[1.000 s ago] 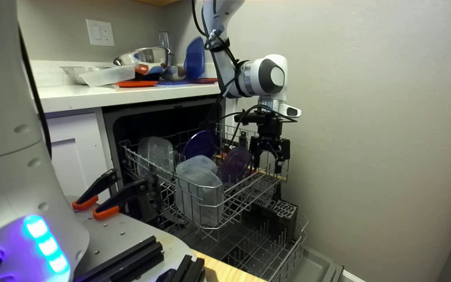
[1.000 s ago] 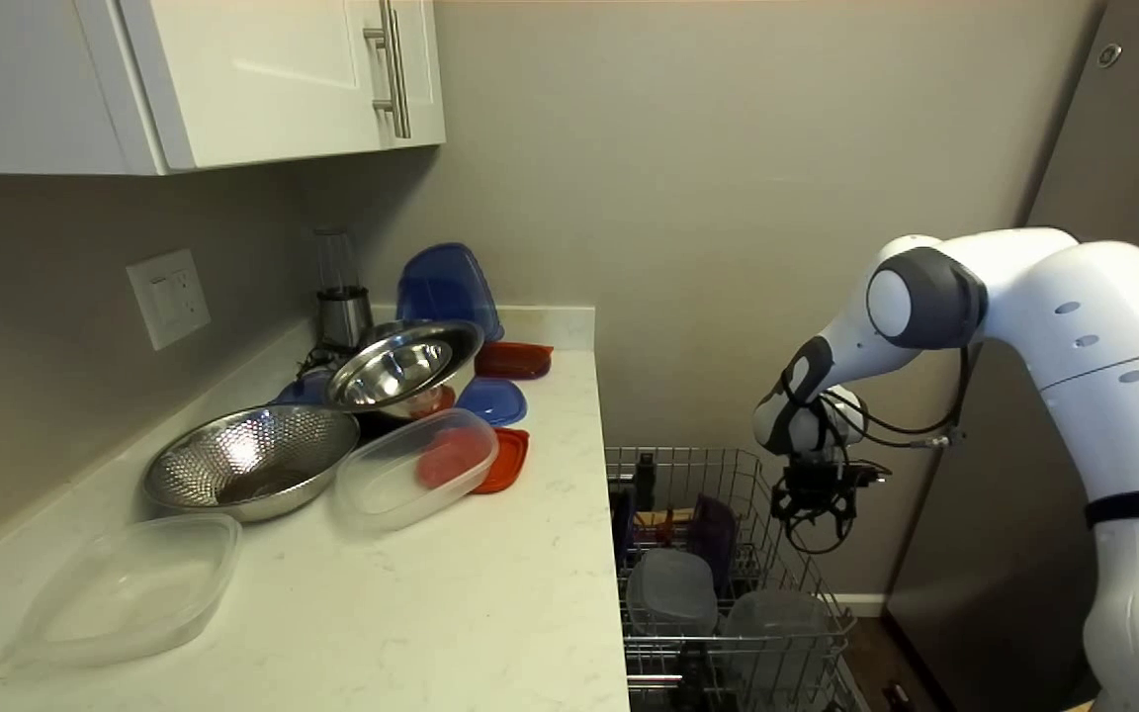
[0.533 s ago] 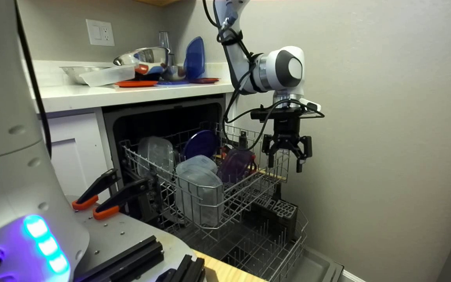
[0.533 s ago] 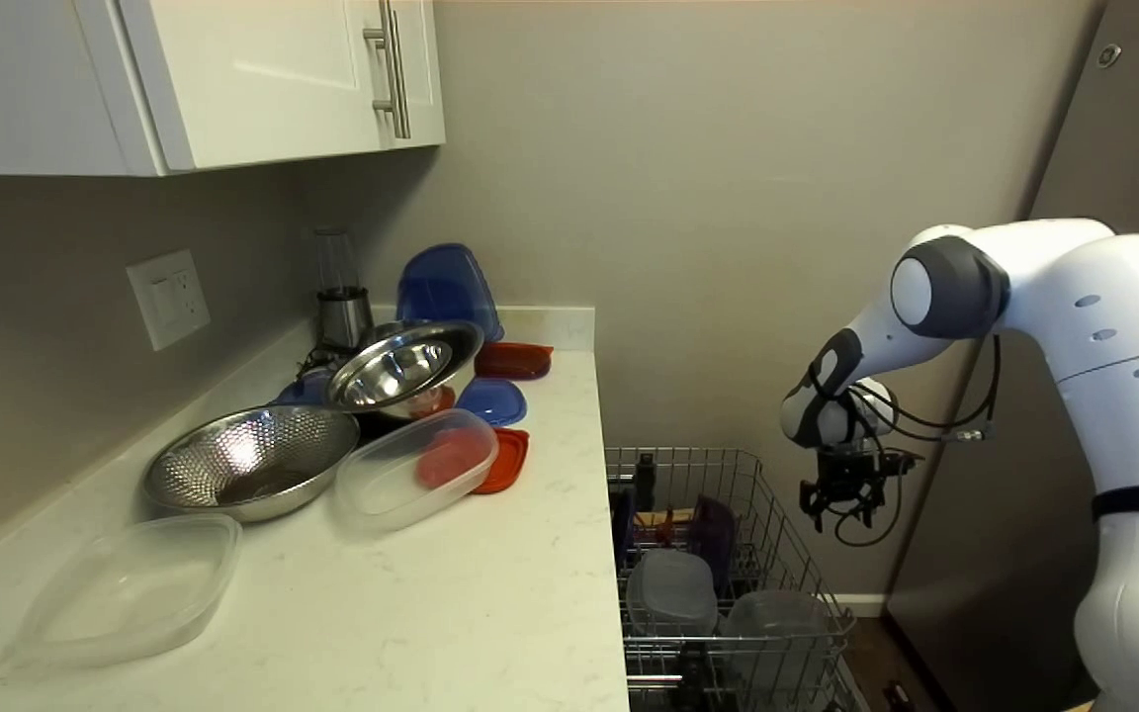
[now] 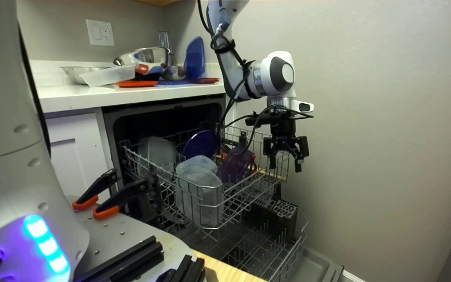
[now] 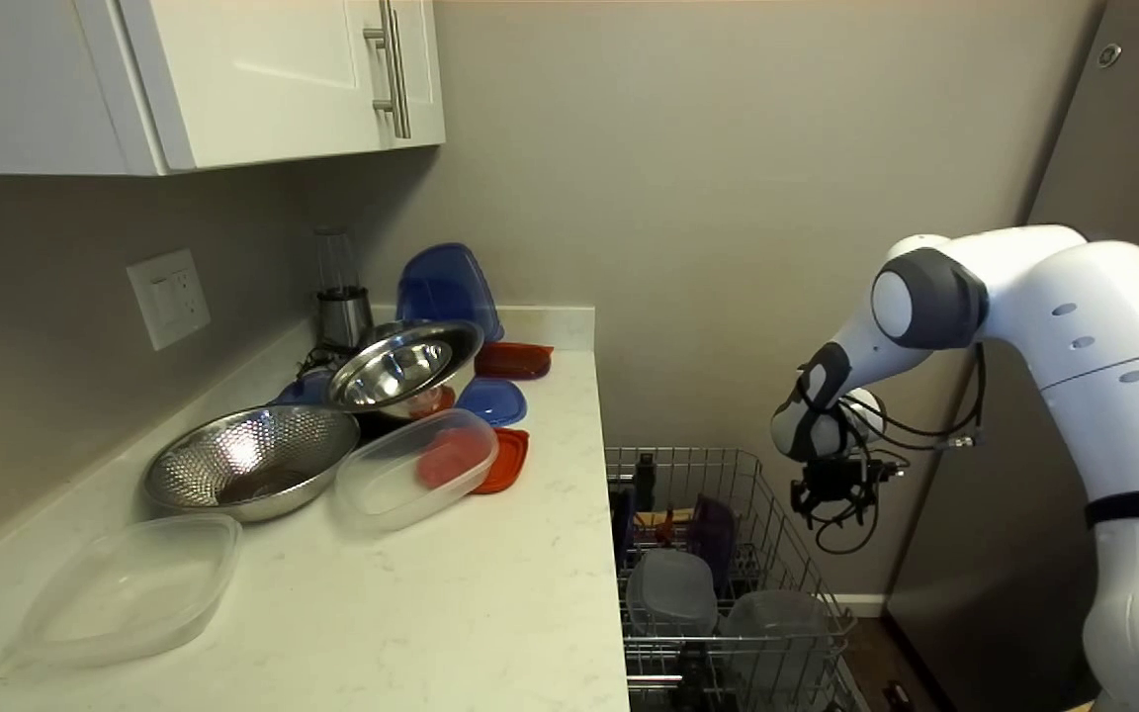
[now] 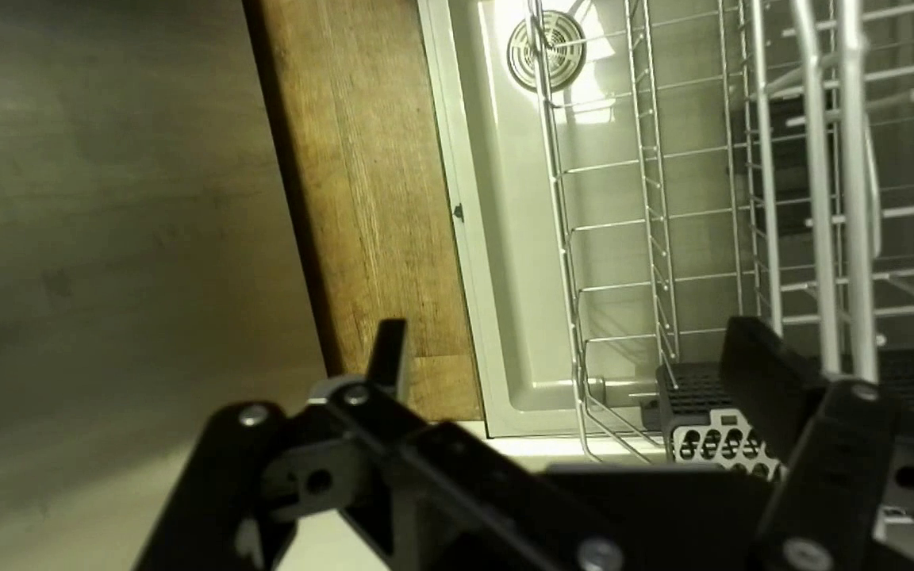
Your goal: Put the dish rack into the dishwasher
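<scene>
The dish rack is the upper grey wire basket, pulled out of the dishwasher and loaded with plastic containers. It also shows in an exterior view beyond the counter, and its front rails are at the right of the wrist view. The dishwasher's fold-down door lies open below. My gripper is open and empty, pointing down at the far front corner of the rack. In the wrist view the gripper has widely spread fingers; the rails lie by the right finger. I cannot tell whether they touch.
The lower rack with a dark cutlery basket is also out below. A wall stands close beside the gripper. A grey panel stands behind the arm. Clamps sit near the rack's near side. The counter holds bowls and lids.
My gripper has moved outward from over the rack's front part to its front edge, rising and then dropping slightly back. The rack has not moved. The gripper stays open.
</scene>
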Robot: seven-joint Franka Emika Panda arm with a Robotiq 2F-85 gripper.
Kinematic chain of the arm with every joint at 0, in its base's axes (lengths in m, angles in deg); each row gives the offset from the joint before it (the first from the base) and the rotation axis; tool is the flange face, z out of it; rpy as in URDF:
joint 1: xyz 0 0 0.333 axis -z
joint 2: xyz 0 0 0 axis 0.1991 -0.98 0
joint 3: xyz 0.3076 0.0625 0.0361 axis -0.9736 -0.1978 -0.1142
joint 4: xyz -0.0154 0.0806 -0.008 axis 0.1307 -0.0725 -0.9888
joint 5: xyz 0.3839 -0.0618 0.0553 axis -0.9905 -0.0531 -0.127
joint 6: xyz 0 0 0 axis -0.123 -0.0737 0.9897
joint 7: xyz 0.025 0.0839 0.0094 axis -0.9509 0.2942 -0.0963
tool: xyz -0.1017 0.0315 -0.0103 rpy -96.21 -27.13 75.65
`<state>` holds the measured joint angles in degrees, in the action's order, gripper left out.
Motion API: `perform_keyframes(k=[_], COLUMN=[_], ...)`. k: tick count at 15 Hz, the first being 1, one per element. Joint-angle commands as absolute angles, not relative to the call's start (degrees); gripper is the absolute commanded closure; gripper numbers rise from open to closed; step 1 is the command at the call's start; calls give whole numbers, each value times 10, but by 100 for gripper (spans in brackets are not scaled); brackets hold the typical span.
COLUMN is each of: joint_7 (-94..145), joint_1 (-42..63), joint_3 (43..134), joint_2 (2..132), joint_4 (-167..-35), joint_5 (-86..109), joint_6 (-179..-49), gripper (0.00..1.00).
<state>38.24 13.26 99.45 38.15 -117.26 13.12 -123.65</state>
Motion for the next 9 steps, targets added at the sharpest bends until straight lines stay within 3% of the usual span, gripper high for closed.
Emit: perform_keyframes(k=[1,9], joint_7=[426,440], joint_1=[119,113], joint_3=[998,983], joint_2=[354,344], joint_4=[-1169,-1164], joint_5=[123,92], joint_6=[-1292,-1306], gripper=[0,0])
